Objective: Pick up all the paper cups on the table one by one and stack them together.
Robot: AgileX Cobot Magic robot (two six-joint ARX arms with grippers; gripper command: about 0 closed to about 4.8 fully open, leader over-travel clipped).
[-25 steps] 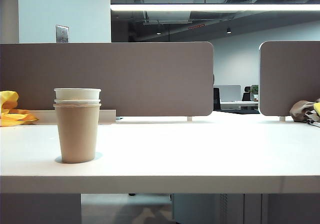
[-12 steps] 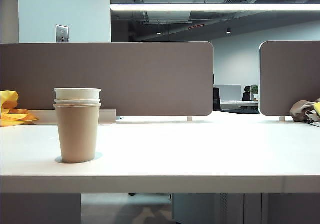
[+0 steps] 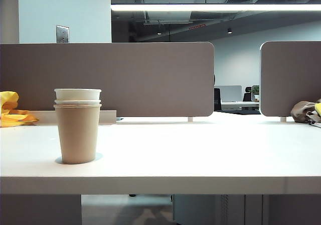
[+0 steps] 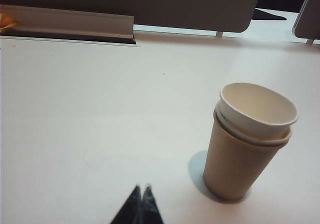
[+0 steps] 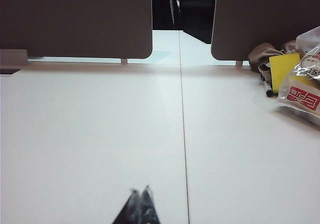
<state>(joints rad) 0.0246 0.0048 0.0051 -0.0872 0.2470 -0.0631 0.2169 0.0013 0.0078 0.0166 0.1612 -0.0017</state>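
On the left of the wide white table [image 3: 200,154] you see one plain kraft-brown paper cup [image 3: 77,133] upright, nesting two white paper cups [image 3: 77,94]: three cups, one stack, apparently complete. The left gripper [image 4: 141,190], clenched empty, hangs near it; the right gripper [image 5: 139,191], likewise clenched, hovers over bare table.

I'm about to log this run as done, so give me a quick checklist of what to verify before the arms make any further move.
1. All cups in one stack: ok, two white cups nest inside the brown cup.
2. Stack upright on the table: ok.
3. No loose cup elsewhere: ok in all views.
4. Left gripper clear of the stack: ok, shut, empty, apart from it.
5. Right gripper empty: ok, shut, over bare table.
6. Inner cups fully seated: cannot tell.
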